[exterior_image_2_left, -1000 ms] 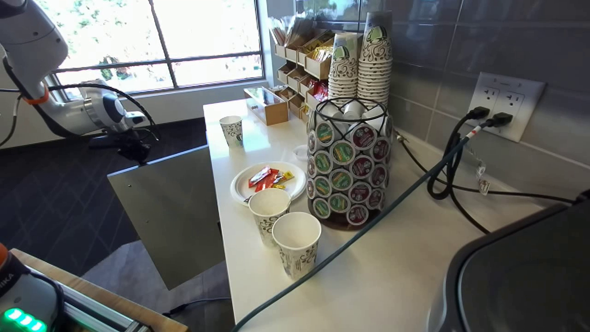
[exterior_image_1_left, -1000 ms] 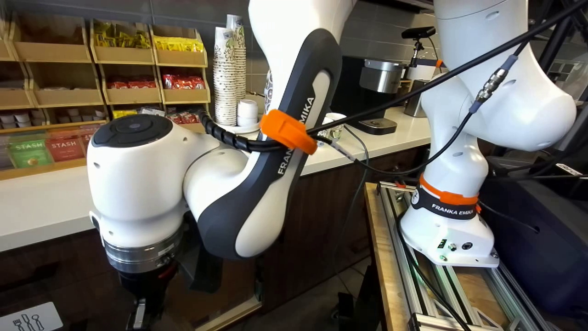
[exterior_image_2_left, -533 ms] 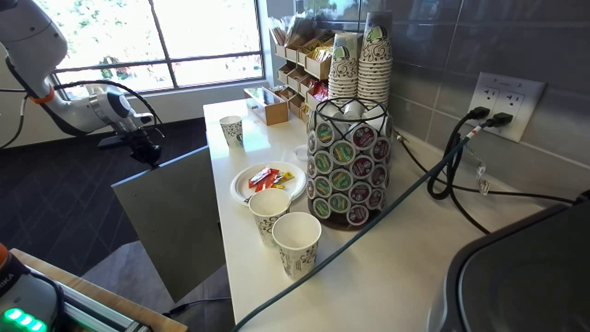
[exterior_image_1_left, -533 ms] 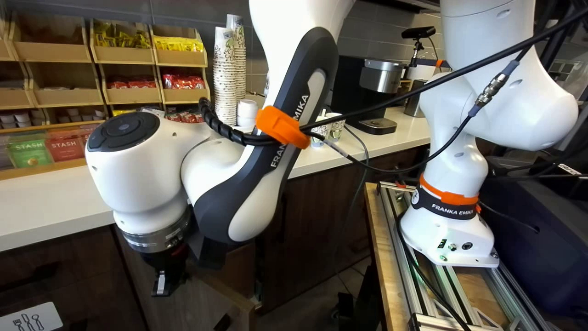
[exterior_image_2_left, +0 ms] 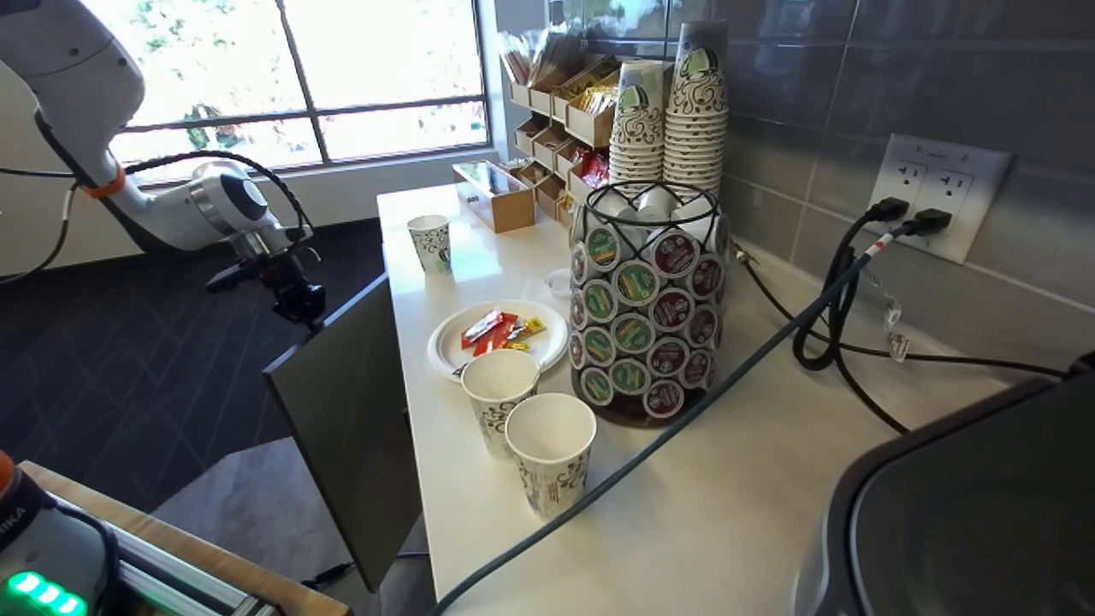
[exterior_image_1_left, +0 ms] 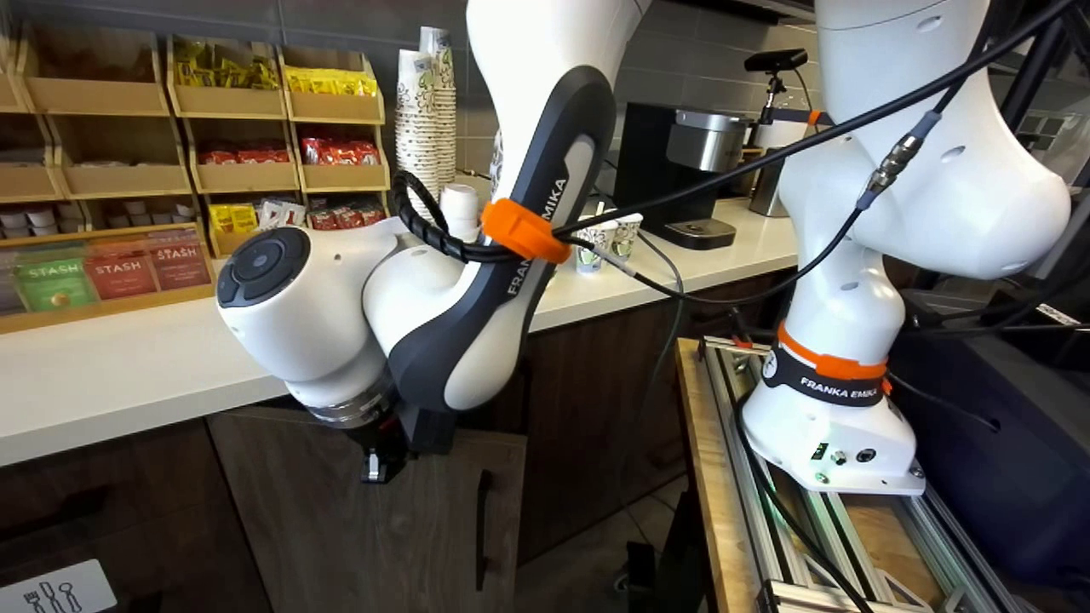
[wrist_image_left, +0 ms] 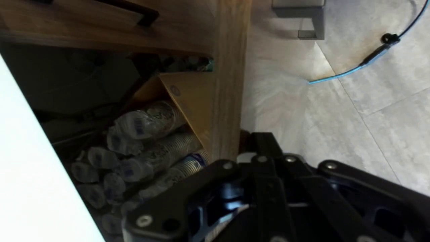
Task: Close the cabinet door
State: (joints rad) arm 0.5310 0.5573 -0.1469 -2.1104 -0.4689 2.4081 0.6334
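Long bench (exterior_image_1_left: 94, 358), robot arm (exterior_image_1_left: 528, 102), cabinet door (exterior_image_1_left: 366, 536) part-open below, narrow pincer (exterior_image_1_left: 379, 472) by it.

White bench along the wall (exterior_image_2_left: 770, 111), arm bent down in front of it. Cabinet door partway open, the side with the handle (exterior_image_1_left: 483, 528) standing out from the bench front; wrist view gives a dim compartment (wrist_image_left: 77, 77) behind it. On the bench, snack shelf (exterior_image_1_left: 106, 98), coffee machine (exterior_image_1_left: 647, 162). In the compartment, box (wrist_image_left: 191, 97), cup bundles (wrist_image_left: 151, 158). In an exterior view, pod rack (exterior_image_2_left: 642, 325) on the bench, then plate (exterior_image_2_left: 445, 338). Pincer narrow, fingers (wrist_image_left: 265, 144) together, near the door's top edge on its outer side; touching or not, can't tell. Two paper cups (exterior_image_2_left: 552, 453) just beside the plate, packets (exterior_image_2_left: 492, 338) lying on it.
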